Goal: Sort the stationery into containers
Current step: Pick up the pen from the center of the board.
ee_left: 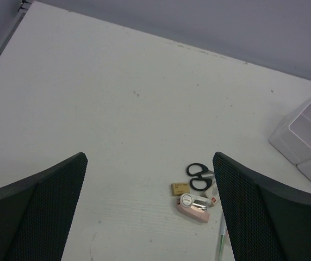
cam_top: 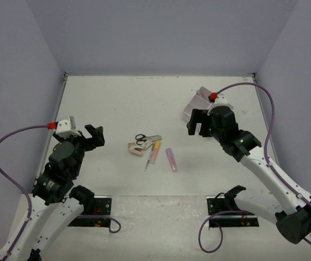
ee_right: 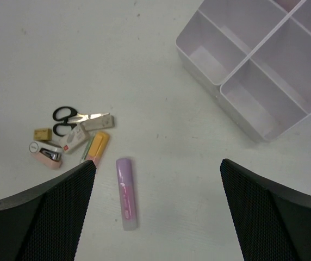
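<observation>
From above: shows the left gripper (cam_top: 93, 136) raised over the left side of the table (cam_top: 117, 98), jaws spread wide, gripping nothing. Shows the right gripper (cam_top: 199, 122) over the far right, equally wide and empty, just in front of the white box (cam_top: 198, 99) and hiding most of it. Places the stationery in a loose cluster mid-table, between the two arms: black-handled scissors (cam_top: 140, 137) on the far side, an orange-and-pink marker (cam_top: 154, 152) and a thin pen (cam_top: 148, 159) nearer, a purple marker (cam_top: 171, 159) lying apart to the right.

Left wrist: looks down between two dark fingers (ee_left: 41, 212), far apart, with mostly bare table between them. Catches the scissors near the right finger, a small tan eraser (ee_left: 179, 188) just beside the handles and a pink-and-silver item (ee_left: 192, 206) nearer, too small to name. Puts the white box at the right edge, well apart from the cluster, cut off by the frame.

Right wrist: shows parted fingers (ee_right: 41, 217) with nothing gripped. Frames the purple marker between them, flat on the table below. Finds the scissors, tan eraser, a white eraser (ee_right: 74, 138), the pink-and-silver item and the orange-and-pink marker bunched at the left. Sets the white box upper right, the compartments in sight empty; cannot tell about those cropped at the top edge.
</observation>
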